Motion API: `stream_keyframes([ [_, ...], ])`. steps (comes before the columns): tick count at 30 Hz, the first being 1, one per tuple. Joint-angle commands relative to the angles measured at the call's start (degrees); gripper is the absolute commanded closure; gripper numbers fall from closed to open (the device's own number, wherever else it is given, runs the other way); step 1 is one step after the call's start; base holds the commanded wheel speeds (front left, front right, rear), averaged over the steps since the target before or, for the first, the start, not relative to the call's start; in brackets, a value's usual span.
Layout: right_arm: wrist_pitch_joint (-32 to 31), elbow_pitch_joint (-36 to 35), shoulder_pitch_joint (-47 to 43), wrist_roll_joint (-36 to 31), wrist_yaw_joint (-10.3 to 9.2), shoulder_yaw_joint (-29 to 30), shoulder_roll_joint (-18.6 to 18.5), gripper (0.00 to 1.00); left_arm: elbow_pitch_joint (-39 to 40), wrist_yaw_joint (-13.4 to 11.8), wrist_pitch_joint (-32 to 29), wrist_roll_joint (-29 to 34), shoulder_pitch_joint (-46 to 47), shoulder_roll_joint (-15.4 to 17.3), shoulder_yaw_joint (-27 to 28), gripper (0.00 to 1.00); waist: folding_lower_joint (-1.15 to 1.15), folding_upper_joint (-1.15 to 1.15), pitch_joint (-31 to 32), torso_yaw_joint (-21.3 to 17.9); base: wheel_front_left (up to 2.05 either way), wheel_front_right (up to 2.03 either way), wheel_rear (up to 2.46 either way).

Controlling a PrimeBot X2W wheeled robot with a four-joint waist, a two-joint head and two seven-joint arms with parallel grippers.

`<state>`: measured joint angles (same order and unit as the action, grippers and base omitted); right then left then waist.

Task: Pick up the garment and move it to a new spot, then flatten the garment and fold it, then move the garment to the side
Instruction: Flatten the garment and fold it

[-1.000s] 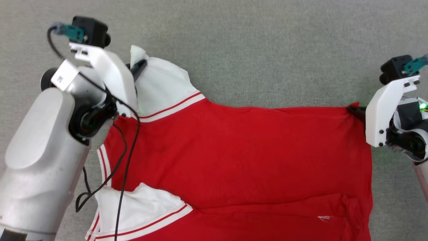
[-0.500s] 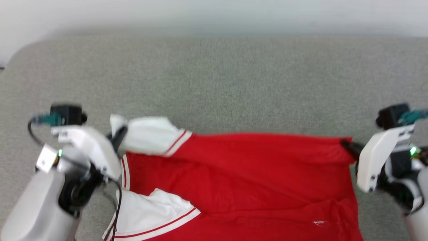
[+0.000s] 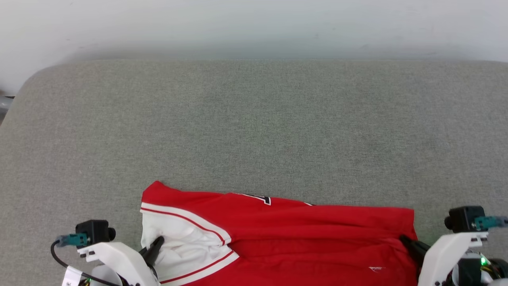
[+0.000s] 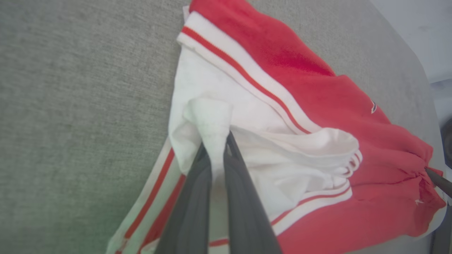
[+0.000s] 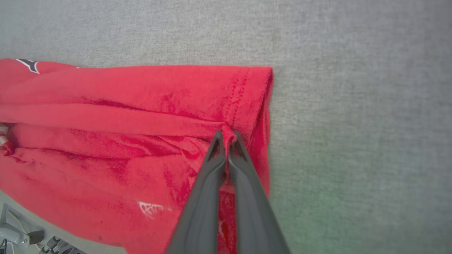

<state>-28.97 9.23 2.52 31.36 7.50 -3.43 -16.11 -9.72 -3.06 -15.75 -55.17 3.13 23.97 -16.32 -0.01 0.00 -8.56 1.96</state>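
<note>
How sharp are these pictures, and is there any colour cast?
Head view: shirt crisp, surface goes hazy at its far edge. Left wrist view: left end effector blurs toward the bottom edge, green tint on the surface at lower left. Right wrist view: shirt stitching sharp, green cast lower right of the right end effector.

The garment (image 3: 301, 234) lies on the near part of the bench (image 3: 254, 131), stretched from left to right. Its sleeve (image 3: 178, 238) is at the left end and its hem (image 5: 259, 106) at the right end. The left gripper (image 3: 158, 241) sits at the near left, its fingers (image 4: 243, 197) pinching a fold of the sleeve. The right gripper (image 3: 405, 240) sits at the near right, pinching the hem corner. A wall (image 3: 254, 24) stands behind the bench.
</note>
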Motion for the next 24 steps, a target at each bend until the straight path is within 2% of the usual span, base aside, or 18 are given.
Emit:
stream_keyframes([
  [1, 0.9, -0.3, -1.6, -0.2, -0.02, 1.1, 0.6, 1.00, -0.2, -0.3, 0.7, 0.1, -1.3, -0.1, 0.2, 1.00, 0.01, 0.00, 0.1, -0.1, 0.00, 0.00, 0.00],
  [9, 2.6, -1.2, -8.3, -1.1, -0.04, 5.1, 4.5, 1.00, -0.9, -0.4, 3.0, 0.0, -4.0, -0.5, 0.8, 1.00, 0.01, 0.00, 0.8, -0.5, 0.00, 0.00, 0.00],
  [10, 2.5, -1.0, -8.9, -1.4, -0.04, 5.0, 4.8, 0.76, -1.1, -0.5, 2.7, -0.2, -4.4, -0.5, 0.6, 1.00, 0.01, 0.00, 0.9, -0.6, 0.00, 0.00, 0.00],
  [11, 2.9, -1.0, -9.2, -1.8, -0.04, 4.9, 5.2, 0.00, -1.4, -0.5, 2.4, -0.3, -4.7, -0.7, 0.3, 1.00, 0.01, 0.00, 1.0, -0.6, 0.00, 0.00, 0.00],
  [12, 3.4, -1.0, -9.4, -2.0, -0.04, 4.8, 5.6, 0.00, -1.5, -0.5, 2.5, -0.2, -4.9, -0.8, 0.1, 1.00, 0.01, 0.00, 1.2, -0.7, 0.00, 0.00, 0.00],
  [13, 4.3, -1.2, -9.6, -2.4, -0.04, 4.5, 5.9, 0.00, -1.7, -0.4, 2.7, 0.0, -4.9, -1.0, -0.2, 0.73, 0.01, 0.00, 1.4, -0.7, 0.00, 0.00, 0.00],
  [14, 5.6, -1.6, -9.6, -2.8, -0.05, 4.5, 6.2, 0.00, -1.9, -0.4, 3.0, 0.2, -5.1, -1.3, -0.4, 0.31, 0.01, 0.00, 1.6, -0.8, 0.00, 0.00, 0.00],
  [15, 7.2, -2.0, -9.6, -3.3, -0.05, 4.6, 6.5, 0.00, -2.0, -0.3, 3.6, 0.8, -5.1, -1.5, -0.7, 0.00, 0.01, 0.00, 2.0, -0.7, 0.00, 0.00, 0.00],
  [20, 14.5, -4.3, -9.6, -5.9, -0.03, 5.3, 8.0, 0.00, -1.6, 0.9, 8.4, 3.1, -5.1, -2.0, -1.0, 0.00, 0.01, 0.00, 4.1, -0.6, 0.00, 0.00, 0.00],
  [24, 15.2, -5.2, -10.1, -7.2, -0.03, 6.9, 8.6, 0.00, -0.2, 2.0, 14.3, 5.8, -4.7, -2.6, -1.0, 0.00, 0.01, 0.00, 6.3, -0.5, 0.00, 0.00, 0.00],
])
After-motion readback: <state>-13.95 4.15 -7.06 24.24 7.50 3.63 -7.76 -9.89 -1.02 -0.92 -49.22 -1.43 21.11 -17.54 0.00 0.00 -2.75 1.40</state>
